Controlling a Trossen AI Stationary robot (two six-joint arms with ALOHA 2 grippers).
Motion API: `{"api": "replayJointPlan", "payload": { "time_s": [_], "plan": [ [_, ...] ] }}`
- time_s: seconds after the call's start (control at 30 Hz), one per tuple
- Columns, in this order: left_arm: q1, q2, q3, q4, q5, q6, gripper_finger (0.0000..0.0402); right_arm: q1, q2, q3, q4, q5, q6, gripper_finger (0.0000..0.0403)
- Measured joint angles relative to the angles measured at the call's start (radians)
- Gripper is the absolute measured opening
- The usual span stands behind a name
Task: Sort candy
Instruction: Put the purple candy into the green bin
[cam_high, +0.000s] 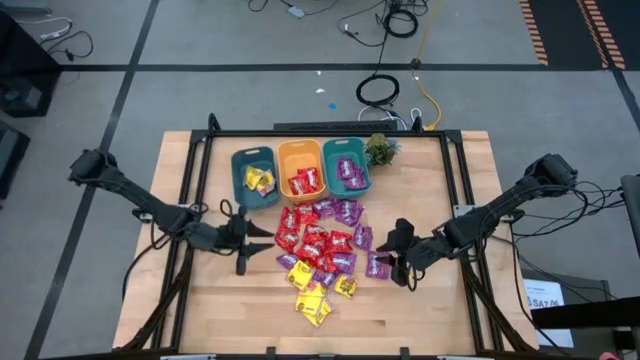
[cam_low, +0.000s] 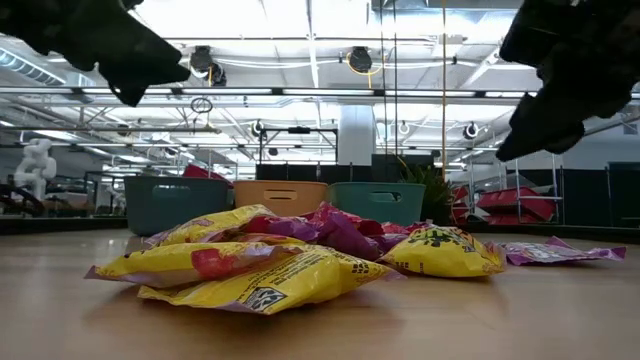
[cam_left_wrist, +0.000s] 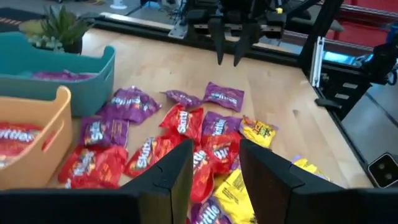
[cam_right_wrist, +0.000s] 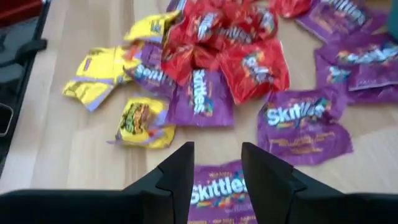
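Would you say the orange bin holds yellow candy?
No, the orange bin holds red packets; the yellow ones lie in the neighbouring teal bin.

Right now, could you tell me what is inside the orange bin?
The orange bin holds several red candy packets, overlapping on its floor. Whatever lies beneath them, and the part of the floor under them, is covered and cannot be seen.

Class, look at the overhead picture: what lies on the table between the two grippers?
In the high view, the pile of candy lies between the left gripper and the right gripper.
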Motion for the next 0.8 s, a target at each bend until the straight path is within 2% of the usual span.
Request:
{"api": "replayJointPlan", "payload": {
  "time_s": [0.17,0.37,0.6,0.8],
  "plan": [
    [-0.057,0.054,0.000,0.003,-0.059,-0.049,0.0140,0.000,0.026,0.000,-0.038,-0.005,0.080,0.0141],
    [-0.094,0.129,0.000,-0.001,-0.101,-0.110,0.0140,0.000,0.088,0.000,-0.096,-0.051,0.105,0.0190],
    [-0.108,0.199,0.000,0.036,-0.123,-0.135,0.0140,0.000,0.277,0.001,-0.035,-0.034,0.086,0.0234],
    [-0.108,0.229,0.000,0.011,-0.122,-0.135,0.0140,0.013,0.411,0.009,0.060,0.025,0.087,0.0231]
  ]
}}
